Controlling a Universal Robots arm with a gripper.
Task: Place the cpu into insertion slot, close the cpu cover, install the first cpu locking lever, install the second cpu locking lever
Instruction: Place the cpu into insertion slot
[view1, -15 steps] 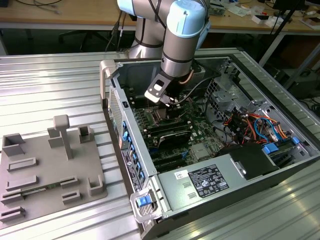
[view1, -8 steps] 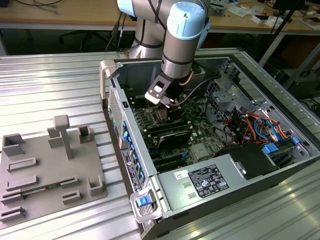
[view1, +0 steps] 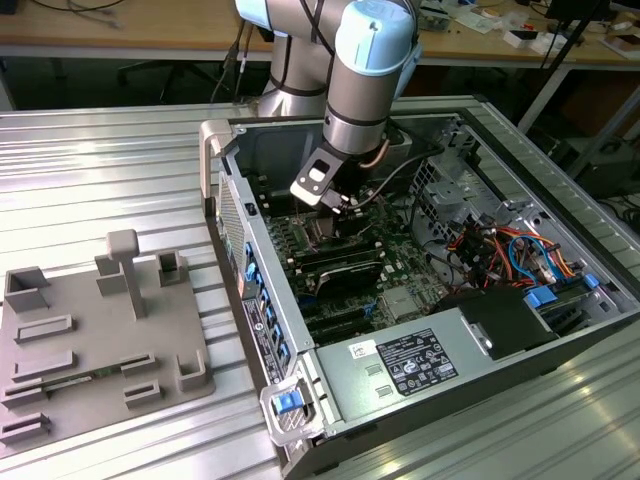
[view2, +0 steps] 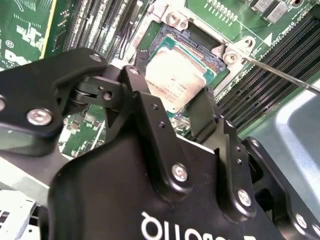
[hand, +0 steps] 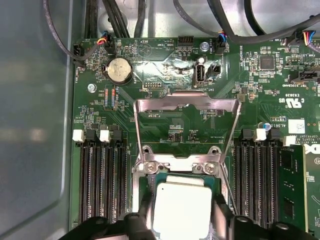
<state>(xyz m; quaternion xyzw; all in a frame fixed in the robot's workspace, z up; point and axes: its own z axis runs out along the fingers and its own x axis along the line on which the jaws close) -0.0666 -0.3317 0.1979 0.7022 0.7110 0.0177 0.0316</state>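
Observation:
My gripper (view1: 335, 203) reaches down into the open computer case (view1: 560, 345). In both wrist views its black fingers (hand: 220, 216) flank the cpu (hand: 181, 207), a pale silvery square chip, and my gripper (hand: 181, 222) is closing on it. The cpu (view2: 175, 80) hangs slightly tilted just over the insertion slot (view2: 196, 44), whose dark contacts and metal rim show past the chip's edge. The cpu cover (hand: 186, 104), a silvery frame with an open centre, is swung open away from the socket. A thin locking lever (view2: 285, 77) sticks out beside the socket.
Long black memory slots (hand: 102, 175) run on both sides of the socket. Cable bundles (view1: 500, 250) and the power supply (view1: 410, 365) crowd the case at the exterior view's right. A grey fixture tray (view1: 90, 340) lies on the metal table at the exterior view's left.

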